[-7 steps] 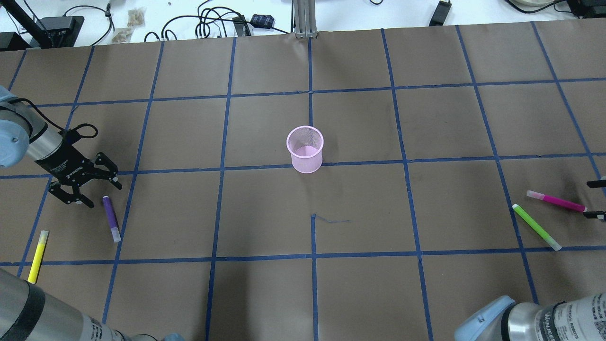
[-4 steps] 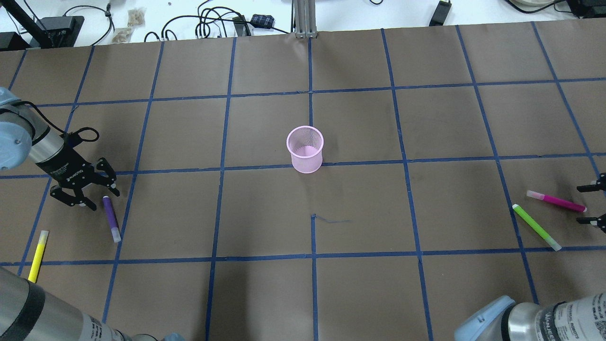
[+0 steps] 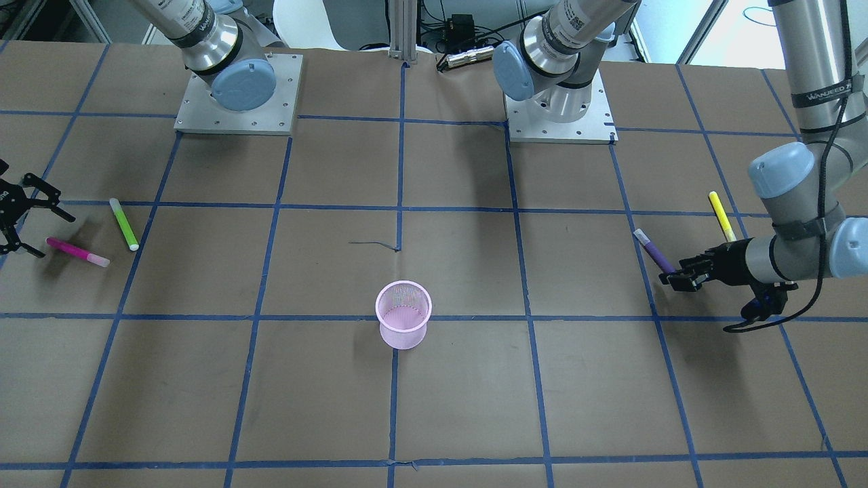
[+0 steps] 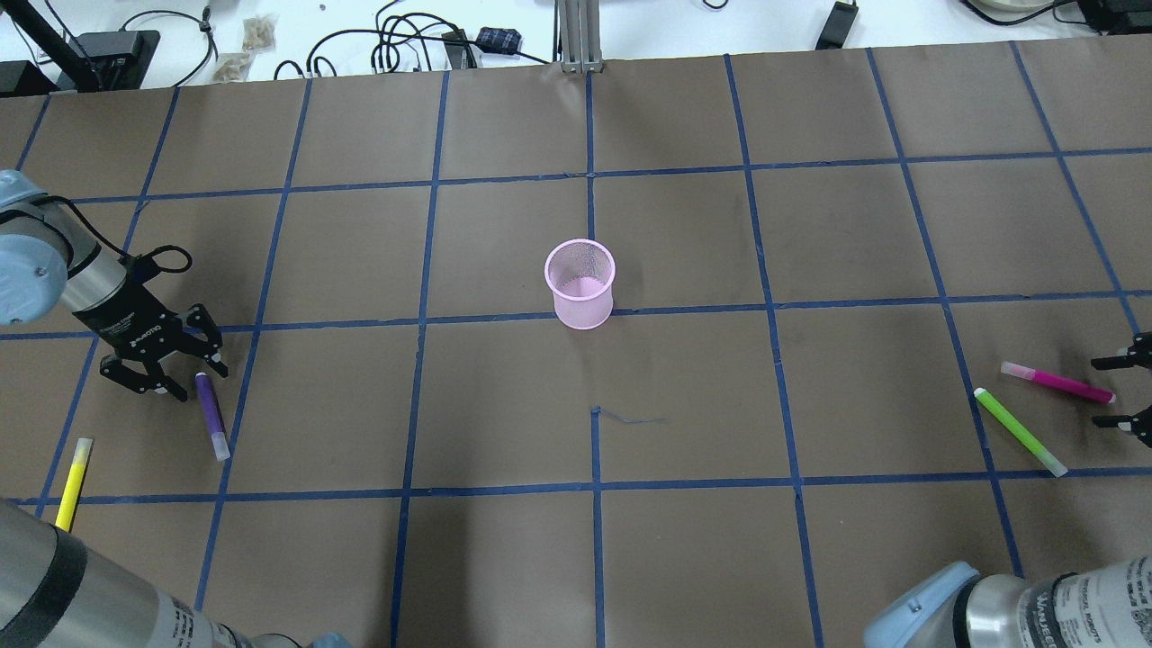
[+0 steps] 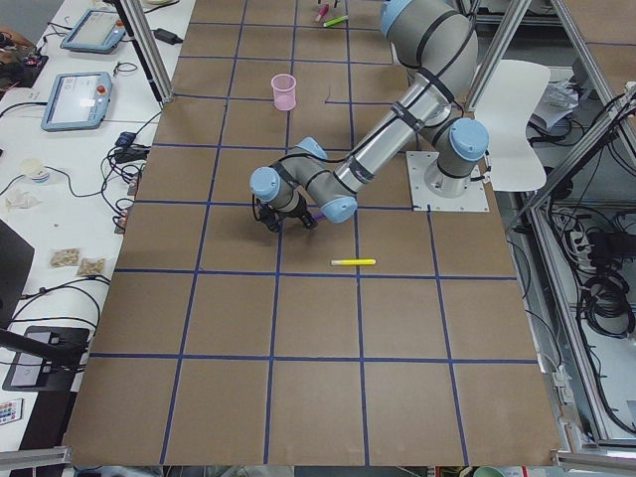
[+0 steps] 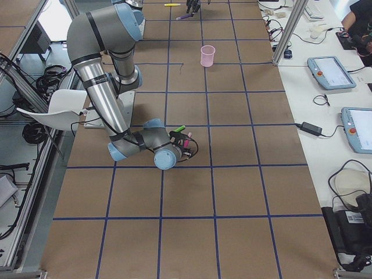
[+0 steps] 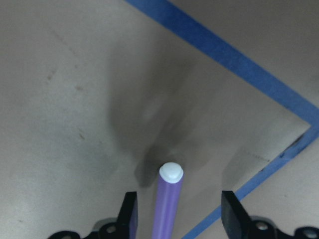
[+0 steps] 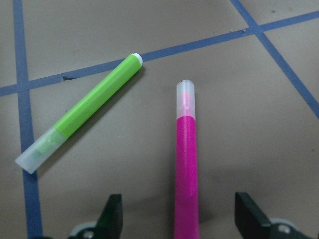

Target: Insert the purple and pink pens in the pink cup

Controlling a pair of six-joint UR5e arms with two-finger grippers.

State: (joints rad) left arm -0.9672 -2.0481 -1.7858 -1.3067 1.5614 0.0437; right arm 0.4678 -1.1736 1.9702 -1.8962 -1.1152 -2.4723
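The pink mesh cup [image 4: 580, 283] stands upright mid-table, also in the front view [image 3: 404, 315]. The purple pen [image 4: 211, 416] lies flat at the left. My left gripper [image 4: 180, 378] is open, low over the pen's far end. In the left wrist view [image 7: 177, 219] the purple pen [image 7: 169, 199] lies between the open fingers. The pink pen [image 4: 1057, 382] lies flat at the right. My right gripper [image 4: 1120, 391] is open at its right end. In the right wrist view [image 8: 182, 219] the pink pen [image 8: 186, 169] runs between the fingers.
A green pen [image 4: 1020, 431] lies just left of the pink one, also in the right wrist view [image 8: 82, 119]. A yellow pen [image 4: 72, 486] lies near the left front. Cables and boxes lie beyond the table's far edge. Both arm bases [image 3: 237, 102] stand at the robot's side.
My left gripper has shifted slightly closer over the purple pen's end. My right gripper has moved in from the right edge toward the pink pen. The pens and cup have not moved.
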